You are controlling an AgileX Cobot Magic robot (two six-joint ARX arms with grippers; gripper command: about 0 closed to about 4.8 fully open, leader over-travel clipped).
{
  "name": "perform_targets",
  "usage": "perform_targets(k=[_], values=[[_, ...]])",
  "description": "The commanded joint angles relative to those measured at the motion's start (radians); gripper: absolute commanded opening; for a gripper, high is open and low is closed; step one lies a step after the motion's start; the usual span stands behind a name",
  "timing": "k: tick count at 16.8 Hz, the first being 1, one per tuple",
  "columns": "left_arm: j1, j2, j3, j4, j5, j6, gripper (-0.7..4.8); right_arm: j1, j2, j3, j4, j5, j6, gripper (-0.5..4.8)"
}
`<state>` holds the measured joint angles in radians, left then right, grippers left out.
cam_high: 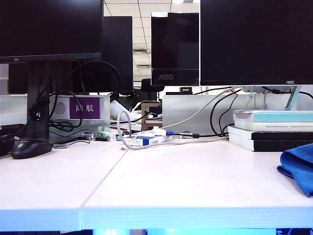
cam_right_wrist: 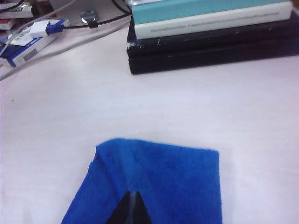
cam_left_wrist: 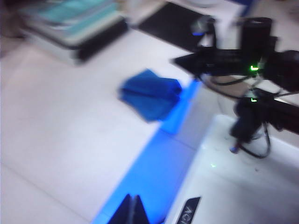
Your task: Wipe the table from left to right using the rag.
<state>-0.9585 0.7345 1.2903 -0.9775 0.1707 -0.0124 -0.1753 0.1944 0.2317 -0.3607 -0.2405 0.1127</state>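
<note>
A: Rag point(cam_high: 299, 169) first. From the outside camera, where is it?

B: Way over at the right end of the white surface point(cam_high: 186, 181), near the front edge. No gripper shows there. A black mouse point(cam_high: 30, 148) sits far left, cables point(cam_high: 146, 139) lie in the middle, books point(cam_high: 271, 131) are stacked just behind the rag.

A: And the left wrist camera?

B: It's blurry. The left gripper point(cam_left_wrist: 133, 210) has its tips pressed together, holding nothing, above the front edge and well apart from the rag point(cam_left_wrist: 150, 95). The other arm point(cam_left_wrist: 254, 88) is near that corner.

A: The right wrist camera?

B: The right gripper point(cam_right_wrist: 132, 209) is over the rag point(cam_right_wrist: 154, 182), tips together. It isn't pinching the cloth.

A: What could go wrong?

B: The rag sits close to the front edge, so a push could drop it off. The books point(cam_right_wrist: 210, 32) and cables could snag it. I think the two arms could bump, being so close.
</note>
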Motion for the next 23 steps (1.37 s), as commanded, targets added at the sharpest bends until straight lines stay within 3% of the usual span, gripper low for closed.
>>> perform_targets(k=[1, 3, 5, 7, 9, 12, 19, 23], values=[[-0.001, 0.001, -0.235, 0.311, 0.039, 0.005, -0.05, 0.002, -0.002, 0.005, -0.005, -0.001, 0.003, -0.01], [-0.001, 0.003, -0.478, 0.610, 0.124, -0.006, -0.05, 0.002, -0.002, 0.005, -0.005, -0.001, 0.003, -0.01], [0.000, 0.007, -0.638, 0.827, 0.121, -0.033, -0.05, 0.002, -0.002, 0.005, -0.005, -0.001, 0.003, -0.01], [0.000, 0.014, -0.763, 0.976, 0.087, -0.050, -0.05, 0.001, -0.002, 0.005, -0.005, -0.001, 0.003, -0.01], [0.002, 0.003, -0.877, 1.089, -0.013, -0.058, -0.05, 0.001, -0.002, 0.005, -0.005, -0.001, 0.003, -0.01], [0.091, -0.129, -0.985, 1.106, -0.051, -0.124, -0.05, 0.001, -0.002, 0.005, -0.005, 0.000, 0.003, -0.01], [0.587, -0.573, -1.177, 0.939, -0.102, -0.138, -0.04, 0.000, -0.006, 0.005, -0.005, 0.003, 0.002, -0.01], [0.722, -0.644, -1.210, 0.872, -0.100, -0.138, -0.05, 0.001, -0.007, 0.005, -0.004, 0.001, 0.002, -0.01]])
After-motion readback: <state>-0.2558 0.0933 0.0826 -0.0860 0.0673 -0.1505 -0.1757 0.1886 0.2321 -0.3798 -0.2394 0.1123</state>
